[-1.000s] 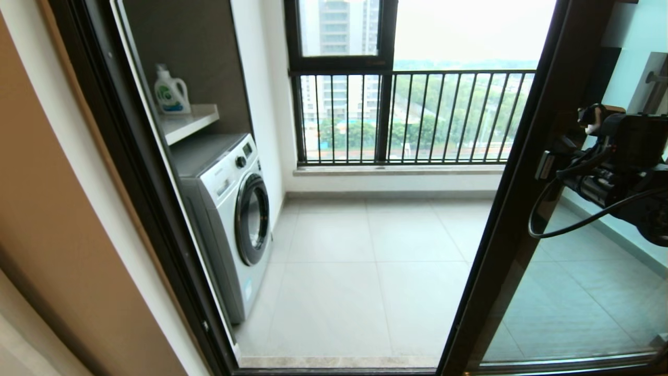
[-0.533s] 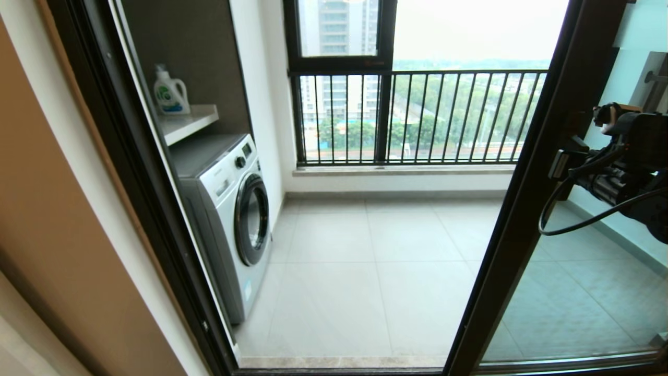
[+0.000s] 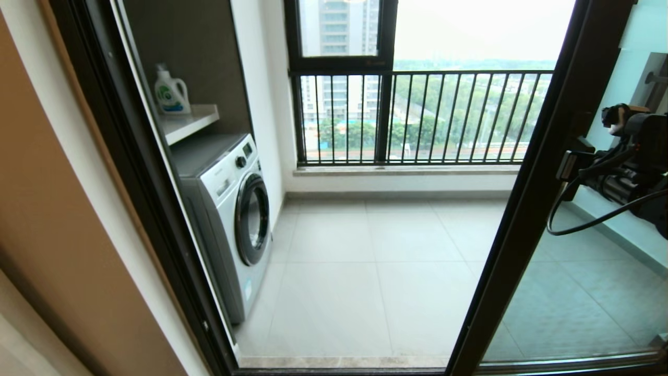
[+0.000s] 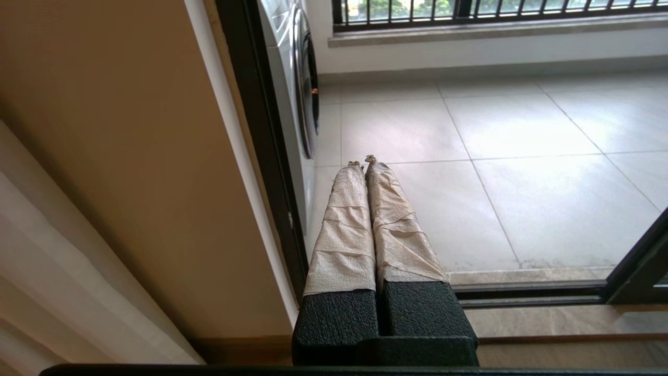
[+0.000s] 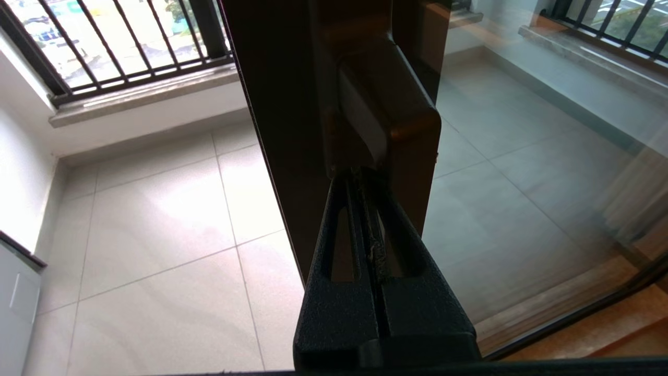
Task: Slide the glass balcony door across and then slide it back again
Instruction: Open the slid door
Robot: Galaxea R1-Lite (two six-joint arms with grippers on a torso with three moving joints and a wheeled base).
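Since a second ago the glass balcony door (image 3: 527, 209) has slid further to the right, widening the opening, and the right gripper (image 5: 360, 172) has travelled right with it. In the right wrist view its black, textured, wedge-shaped fingers (image 5: 339, 292) are pressed together, tips against the lower end of the door's smooth brown bar handle (image 5: 389, 120); the head view shows the arm, its cable and the gripper there. The left gripper (image 4: 362, 159), seen in its wrist view alone, hangs low by the tan wall, its paper-wrapped fingers (image 4: 344, 230) closed on nothing. Beyond lie pale glossy floor tiles (image 3: 365, 271), a white washing machine (image 3: 229, 209), then the black railing (image 3: 417, 117).
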